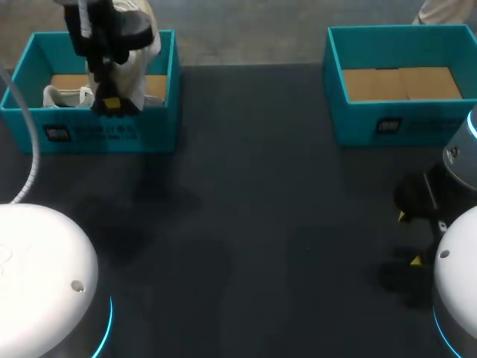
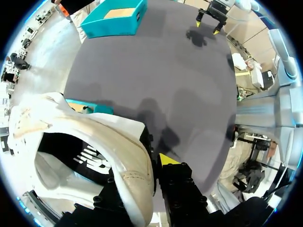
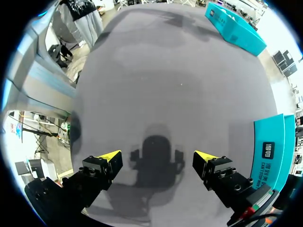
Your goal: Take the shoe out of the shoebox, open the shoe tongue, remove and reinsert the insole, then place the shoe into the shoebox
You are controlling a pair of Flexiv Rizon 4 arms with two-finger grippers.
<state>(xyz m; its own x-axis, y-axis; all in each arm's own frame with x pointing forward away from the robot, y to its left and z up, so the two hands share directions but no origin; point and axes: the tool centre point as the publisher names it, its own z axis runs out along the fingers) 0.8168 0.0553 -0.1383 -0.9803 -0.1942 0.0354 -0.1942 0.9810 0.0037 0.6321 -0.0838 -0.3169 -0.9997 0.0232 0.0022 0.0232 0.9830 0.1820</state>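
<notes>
My left gripper (image 1: 112, 104) hangs over the left teal shoebox (image 1: 97, 134) at the table's far left, shut on a white shoe (image 1: 138, 45) that is raised above the box. Up close, the left gripper (image 2: 144, 168) pinches the shoe's side wall (image 2: 128, 156) at the collar. One yellow-tipped finger (image 2: 165, 160) shows outside the shoe; the other is hidden behind it. The shoe's opening (image 2: 80, 156) faces the camera. My right gripper (image 1: 414, 239) stands open at the near right, low over bare tabletop, with nothing between its fingers (image 3: 157, 156).
A second white shoe part (image 1: 63, 95) lies in the left box, left of the gripper. The right teal shoebox (image 1: 387, 119) at the far right shows only its cardboard floor; its wall (image 3: 267, 149) stands beside my right gripper. Dark tabletop (image 1: 246, 224) spreads between the boxes.
</notes>
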